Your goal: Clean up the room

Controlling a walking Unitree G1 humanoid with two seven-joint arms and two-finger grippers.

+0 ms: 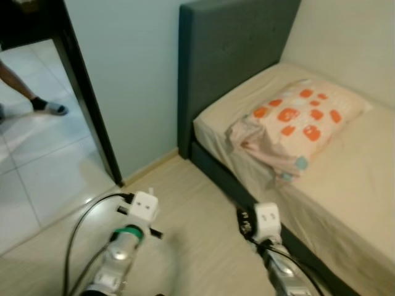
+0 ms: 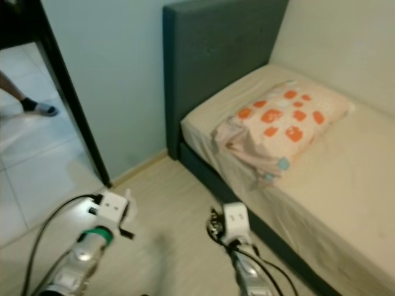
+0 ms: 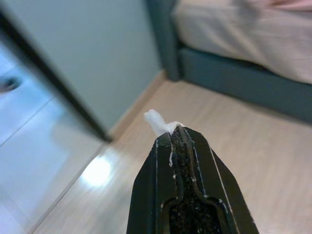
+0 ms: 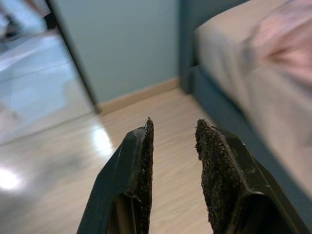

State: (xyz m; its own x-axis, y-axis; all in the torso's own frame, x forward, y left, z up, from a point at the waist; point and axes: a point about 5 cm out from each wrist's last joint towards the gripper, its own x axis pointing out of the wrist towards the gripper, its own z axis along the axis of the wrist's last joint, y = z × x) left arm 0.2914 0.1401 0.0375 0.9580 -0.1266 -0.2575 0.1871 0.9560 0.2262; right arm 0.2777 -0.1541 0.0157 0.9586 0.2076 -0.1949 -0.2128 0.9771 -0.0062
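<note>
Left gripper [image 3: 178, 134]: clenched on a small white scrap [image 3: 158, 121], likely tissue, which sticks out past the fingertips; held above the floor, out from the bed's headboard-side corner.
Right gripper [image 4: 173, 131]: released, nothing between the pads; held low, just beside the bed frame.
Step in hand: judged to be carrying the scrap off for disposal. Keep the clench firm, since only a small edge is pinched; carry it level and avoid swinging the arm near the frame.
Bed [image 1: 345, 185]: beige sheet, dark grey headboard [image 1: 228, 55], with an orange-spotted pillow [image 1: 296, 123] lying crumpled near the headboard.
Floor [image 1: 185, 209]: pale wood boards beside the bed, glossy, with glare.
Doorway [image 1: 37, 123]: beyond the headboard wall, dark frame, white tiles; a person's socked foot [image 1: 49, 106] stands there.
</note>
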